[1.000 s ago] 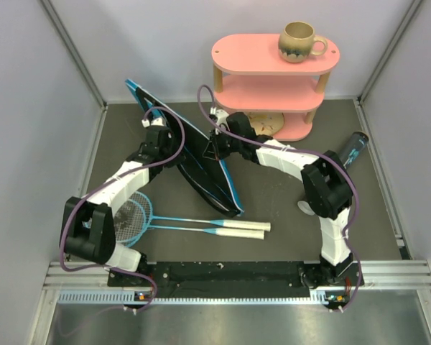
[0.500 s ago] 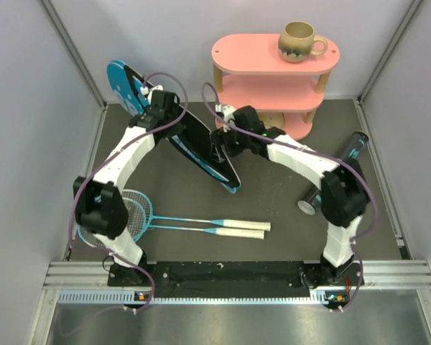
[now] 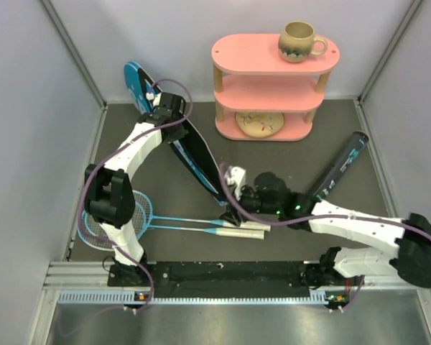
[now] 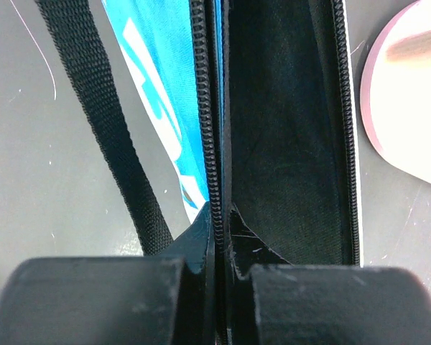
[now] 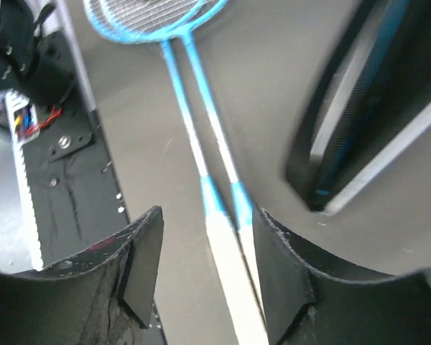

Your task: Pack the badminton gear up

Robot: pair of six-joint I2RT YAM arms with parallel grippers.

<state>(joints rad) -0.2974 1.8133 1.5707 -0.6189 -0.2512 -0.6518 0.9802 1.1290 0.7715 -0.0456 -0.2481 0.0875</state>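
The blue racket-shaped cover (image 3: pixel 194 154) stands on edge, running from the back left down to the middle of the table. My left gripper (image 3: pixel 168 109) is shut on its zipper edge near the top; the left wrist view shows the jaws (image 4: pixel 217 244) pinching the zipper between the blue outside (image 4: pixel 158 108) and the black lining (image 4: pixel 287 129). Two light-blue rackets (image 3: pixel 172 221) lie side by side near the front, white handles (image 3: pixel 243 229) to the right. My right gripper (image 3: pixel 233 213) is open just above those handles (image 5: pixel 226 244). The black tube (image 3: pixel 337 169) lies at the right. No shuttlecocks show.
The pink three-tier shelf (image 3: pixel 276 75) stands at the back with a beige mug (image 3: pixel 299 39) on top and a round flat disc (image 3: pixel 258 122) on its lowest tier. The cover's black strap (image 4: pixel 108 122) hangs loose. Grey walls close in left, right and back.
My right gripper has let go of the cover and swung forward to above the racket handles. My left gripper still holds the cover, whose lower end now lies nearer the rackets.
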